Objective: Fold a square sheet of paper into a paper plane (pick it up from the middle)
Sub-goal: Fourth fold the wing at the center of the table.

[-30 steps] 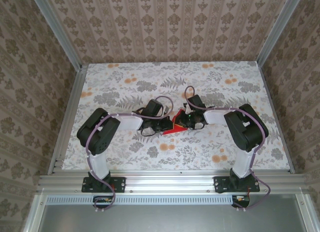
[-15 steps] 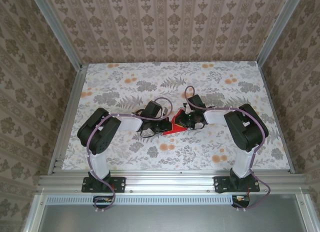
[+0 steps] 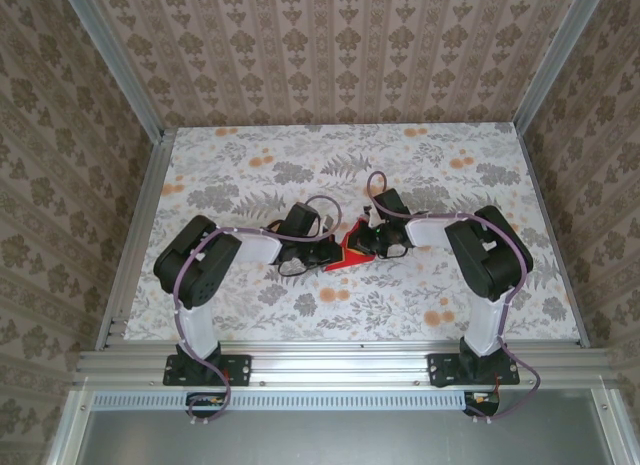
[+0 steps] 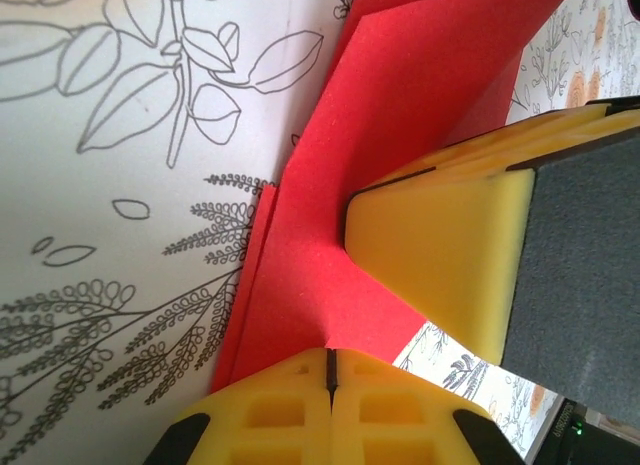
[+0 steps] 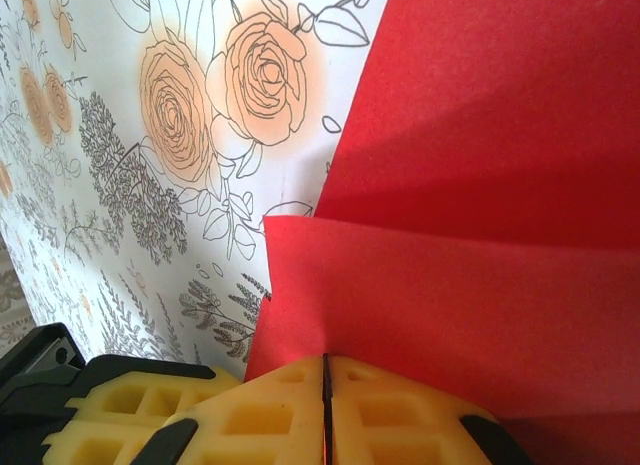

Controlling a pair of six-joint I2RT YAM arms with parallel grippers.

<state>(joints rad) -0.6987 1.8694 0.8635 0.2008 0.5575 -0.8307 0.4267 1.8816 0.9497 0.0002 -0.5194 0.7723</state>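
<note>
The square sheet of paper [image 3: 348, 256] is bright red and folded into a small angular, layered shape. It sits at the table's middle between my two grippers. My left gripper [image 3: 332, 253] meets it from the left. In the left wrist view its yellow jaws [image 4: 330, 361] are shut on an edge of the red paper [image 4: 400, 115], with a small pucker at the pinch. My right gripper [image 3: 366, 247] comes from the right and is shut [image 5: 325, 373] on a folded flap of the paper [image 5: 470, 285]. The right gripper's fingers [image 4: 440, 255] rest on the paper in the left wrist view.
The table [image 3: 300, 155] has a floral cloth, with metal rails along its sides and patterned walls around it. Both arms bend inward and meet over the table's centre. In the right wrist view, the left gripper's yellow finger [image 5: 110, 410] lies close at the lower left.
The right gripper's jaws have closed a little tighter on the paper. The left wrist has shifted slightly left. The paper has stayed where it was between the grippers.
</note>
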